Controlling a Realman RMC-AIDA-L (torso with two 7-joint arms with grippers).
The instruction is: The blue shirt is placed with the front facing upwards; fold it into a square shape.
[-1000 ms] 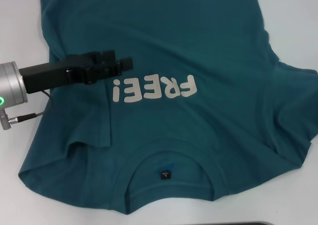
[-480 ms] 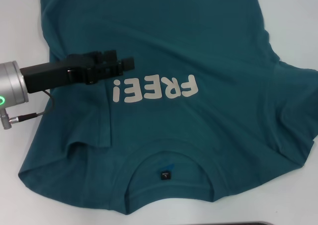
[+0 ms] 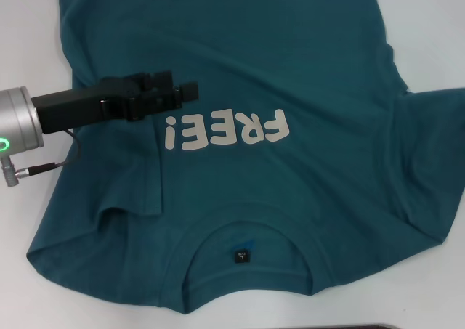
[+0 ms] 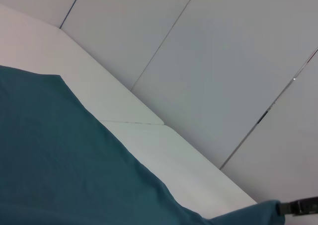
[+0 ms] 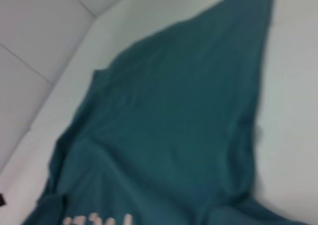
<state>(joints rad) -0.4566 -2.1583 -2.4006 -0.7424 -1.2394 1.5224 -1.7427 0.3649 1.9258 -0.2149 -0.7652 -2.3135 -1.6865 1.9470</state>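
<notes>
Large dark teal-blue cotton T-shirt lies front up on the white table, white "FREE!" lettering showing, round ribbed collar nearest the camera. Left sleeve folded inward. Black left gripper extends over the chest, beside the lettering.

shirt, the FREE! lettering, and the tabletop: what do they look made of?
The blue shirt: soft matte knit, likely cotton; it creases and drapes, with a ribbed collar. The FREE! lettering: flat off-white print, probably vinyl or ink; it follows the cloth's wrinkles. The table: smooth white hard surface, maybe laminate, with seams between panels. The left gripper hovers over the chest.
</notes>
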